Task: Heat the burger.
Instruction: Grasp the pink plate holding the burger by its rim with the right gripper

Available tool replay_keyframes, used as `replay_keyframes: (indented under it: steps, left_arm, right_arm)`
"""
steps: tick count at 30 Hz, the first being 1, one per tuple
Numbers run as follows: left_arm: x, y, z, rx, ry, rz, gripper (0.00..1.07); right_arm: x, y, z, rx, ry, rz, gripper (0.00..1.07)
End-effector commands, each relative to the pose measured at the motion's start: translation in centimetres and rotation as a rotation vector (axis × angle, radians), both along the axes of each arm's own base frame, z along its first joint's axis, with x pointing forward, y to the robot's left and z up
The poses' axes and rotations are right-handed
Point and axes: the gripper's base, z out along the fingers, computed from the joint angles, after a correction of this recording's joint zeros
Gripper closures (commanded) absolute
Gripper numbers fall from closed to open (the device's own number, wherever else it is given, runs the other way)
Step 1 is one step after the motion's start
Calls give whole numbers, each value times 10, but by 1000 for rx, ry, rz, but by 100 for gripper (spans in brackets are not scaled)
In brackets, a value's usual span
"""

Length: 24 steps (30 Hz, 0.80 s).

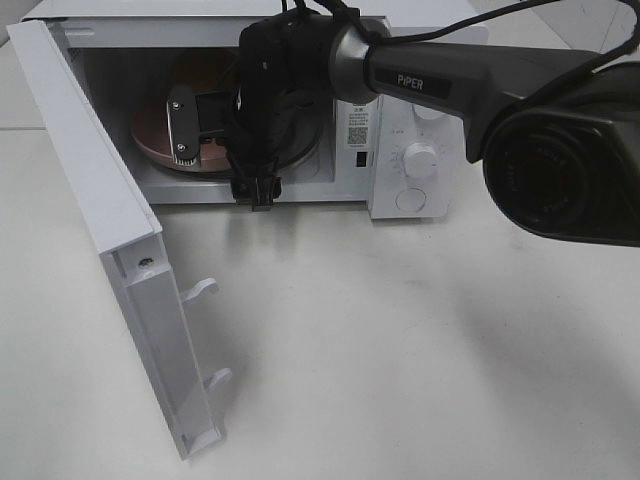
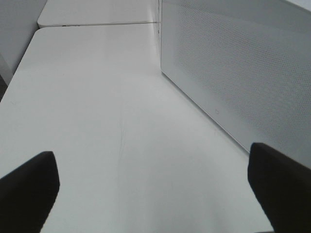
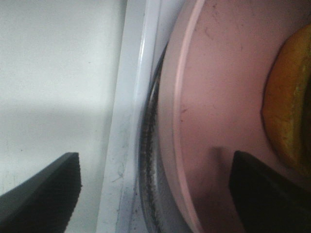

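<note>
The burger (image 3: 291, 97) shows only as an orange-brown bun edge in the right wrist view. It rests on the pink plate (image 3: 218, 97), which lies inside the open microwave (image 1: 415, 160). My right gripper (image 3: 155, 167) reaches into the oven cavity with its jaws apart, straddling the plate's rim, one side over the plate and the other over the oven sill. In the exterior view one finger (image 1: 182, 125) lies above the plate (image 1: 160, 150), and the wrist hides the burger. My left gripper (image 2: 153, 170) is open and empty over the bare table.
The microwave door (image 1: 90, 180) swings out to the left towards the table's front, with two latch hooks (image 1: 205, 290) on its edge. Its perforated panel (image 2: 243, 73) stands close beside the left gripper. The control knob (image 1: 420, 160) is on the oven's right side.
</note>
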Motion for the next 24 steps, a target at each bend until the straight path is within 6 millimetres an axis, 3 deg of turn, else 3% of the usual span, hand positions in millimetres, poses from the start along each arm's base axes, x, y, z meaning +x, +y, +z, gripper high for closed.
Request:
replay_keyframes:
  steps: [1,2,6,8,9,10,11,13,14,15,24]
  left_arm:
    - [-3,0,0,-3,-28,7,6]
    - [-3,0,0,-3,-28,7,6]
    - [-3,0,0,-3,-28,7,6]
    - [-3,0,0,-3,-28,7,6]
    - [-3,0,0,-3,-28,7,6]
    - [-3,0,0,-3,-28,7,6]
    - [-3,0,0,-3,-28,7,6]
    - [-3,0,0,-3,-28,7,6]
    - [-3,0,0,-3,-28,7,6]
    - [-3,0,0,-3,-28,7,6]
    - [-3,0,0,-3,-28,7,6]
  right_arm:
    - [5,-3,1,21,-8,-18,37]
    - [5,-3,-2,18,-5,-17,44]
    - [5,-3,-4,14,-1,-17,54]
    - [6,-3,-9,11,4,-18,70]
    - [6,-3,-9,11,4,-18,70]
    - [7,-4,-14,13,13,-24,83]
    - [7,-4,-14,13,13,-24,83]
    - [9,-6,-19,29,28,-38,99]
    - [9,-6,-19,29,28,-38,99]
    - [9,-6,-19,32,27,-38,107]
    - [10,-6,-17,33,21,-37,107]
